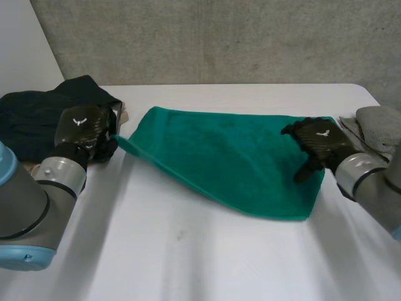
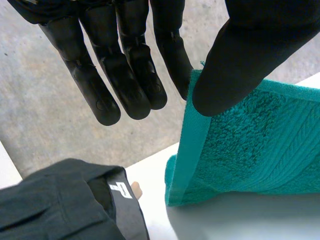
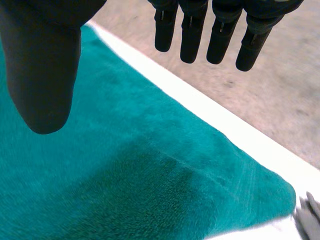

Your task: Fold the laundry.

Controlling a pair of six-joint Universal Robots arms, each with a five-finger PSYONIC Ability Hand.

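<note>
Well, your fluffy green towel (image 1: 225,157) lies long from 9 to 3 o'clock; left hand (image 1: 81,125) pinches its 9 o'clock corner, right hand (image 1: 321,141) hangs loose.

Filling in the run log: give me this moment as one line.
green towel: spread out | left hand: pinching left corner, lifted | right hand: open at right corner | aside: dark clothes, grey cloth

Table (image 1: 188,251), 6 o'clock half: bare white, free passage for both my hands.
Middle: green towel (image 1: 238,157), lying low.
9 o'clock: dark clothes pile (image 1: 37,116), just beside my left hand (image 1: 81,125), too low to block outward travel.
3 o'clock: grey folded cloth (image 1: 382,125), near my right hand (image 1: 319,144).
</note>
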